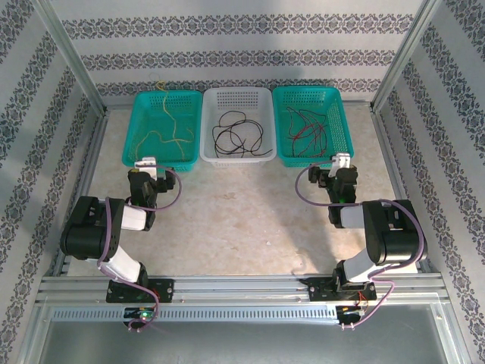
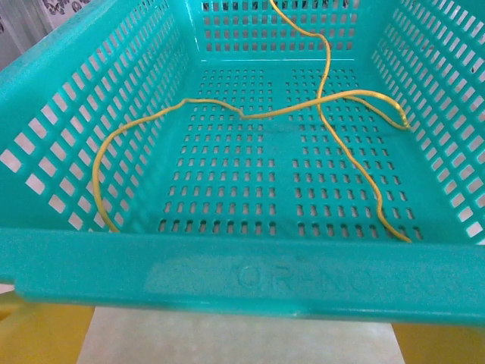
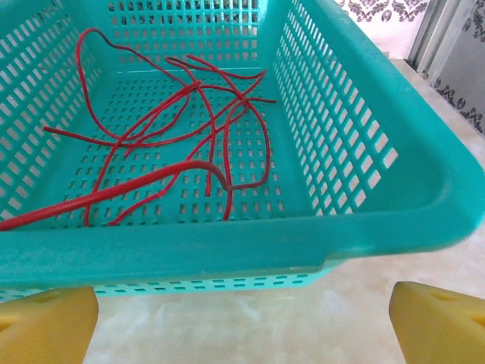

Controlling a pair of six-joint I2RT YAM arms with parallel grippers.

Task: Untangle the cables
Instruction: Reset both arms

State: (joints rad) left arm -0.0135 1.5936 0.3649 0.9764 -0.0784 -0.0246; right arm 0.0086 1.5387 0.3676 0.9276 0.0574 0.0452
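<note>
L tool (image 2: 242,345) open, empty, at teal basket (image 2: 227,273) rim w/ yellow cables (image 2: 265,115), R tool (image 3: 242,326) same, red cables (image 3: 151,176), bare tabletop (image 1: 242,220) behind

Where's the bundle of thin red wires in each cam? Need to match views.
Top external: thin red wires lie inside the right-hand teal plastic basket, upper right of frame.
Right wrist: same red wires sprawl over that basket's floor, left-centre, behind its near rim.
Left wrist: this camera faces the left-hand teal basket, holding thin yellow wires.
Shared landmark: the right-hand basket's near rim, in top external and right wrist.
</note>
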